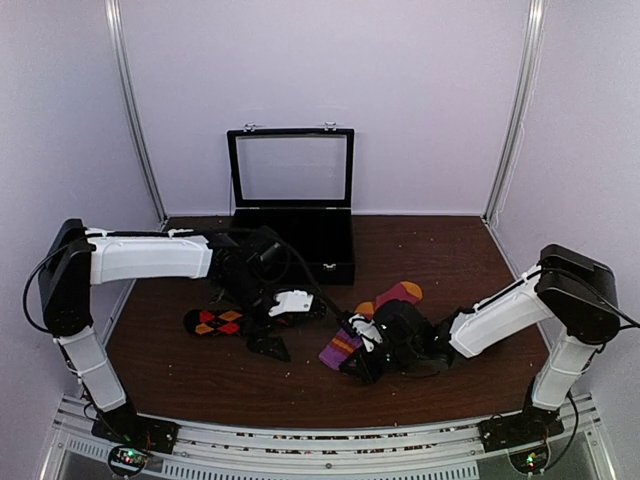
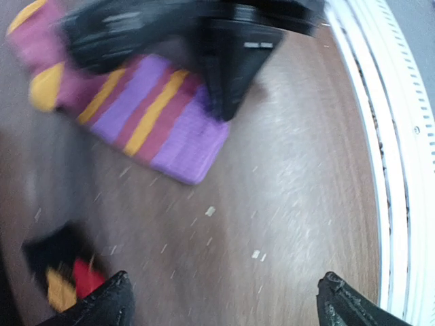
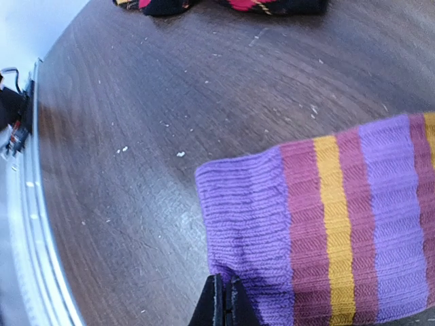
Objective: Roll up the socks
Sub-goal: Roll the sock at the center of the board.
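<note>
Purple-cuffed striped sock [image 3: 326,224] lies flat (argyle sock [image 1: 215,321] apart).

bare table [image 1: 200,380] open along the near edge. open black case [image 1: 292,245] blocks rear centre. left arm [image 1: 150,257] overhangs the argyle sock [image 1: 215,321].

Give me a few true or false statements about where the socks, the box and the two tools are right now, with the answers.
1. The striped sock lies unrolled on the table. True.
2. The argyle sock is inside the black box. False: it lies on the table in front of the box.
3. The left tool has its fingers spread apart. True.
4. The box lid is shut. False: it stands open.
5. The right tool is at the striped sock's purple cuff. True.
</note>
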Available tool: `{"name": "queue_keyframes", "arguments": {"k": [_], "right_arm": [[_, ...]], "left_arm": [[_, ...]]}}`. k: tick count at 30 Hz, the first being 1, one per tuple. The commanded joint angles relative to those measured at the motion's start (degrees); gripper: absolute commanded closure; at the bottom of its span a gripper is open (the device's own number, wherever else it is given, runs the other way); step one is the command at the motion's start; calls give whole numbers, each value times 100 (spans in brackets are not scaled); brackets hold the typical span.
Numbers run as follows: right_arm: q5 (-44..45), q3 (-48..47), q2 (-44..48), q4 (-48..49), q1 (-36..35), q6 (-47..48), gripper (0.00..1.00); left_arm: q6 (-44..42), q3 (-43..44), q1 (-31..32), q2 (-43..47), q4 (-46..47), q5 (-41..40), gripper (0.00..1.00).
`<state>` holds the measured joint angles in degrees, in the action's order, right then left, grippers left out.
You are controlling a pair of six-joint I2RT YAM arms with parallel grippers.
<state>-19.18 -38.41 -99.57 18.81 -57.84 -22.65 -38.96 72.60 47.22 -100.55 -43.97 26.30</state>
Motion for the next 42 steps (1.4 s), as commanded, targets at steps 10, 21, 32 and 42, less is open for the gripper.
{"name": "queue_keyframes", "arguments": {"k": [10, 21, 32, 42], "right_arm": [[-1903, 387, -74, 1191, 841, -2047, 100], [-1803, 582, -191, 1073, 913, -2209, 100], [-1899, 1164, -438, 2568, 965, -3054, 100], [-1969, 1406, -553, 3183, 1039, -3468, 100]], "left_arm": [[-1125, 531, 647, -656, 724, 126, 22], [-1457, 1085, 922, -1471, 535, -161, 40], [-1328, 1225, 1070, -1844, 842, -435, 35], [-1333, 1419, 1123, -2079, 820, -713, 44]]}}
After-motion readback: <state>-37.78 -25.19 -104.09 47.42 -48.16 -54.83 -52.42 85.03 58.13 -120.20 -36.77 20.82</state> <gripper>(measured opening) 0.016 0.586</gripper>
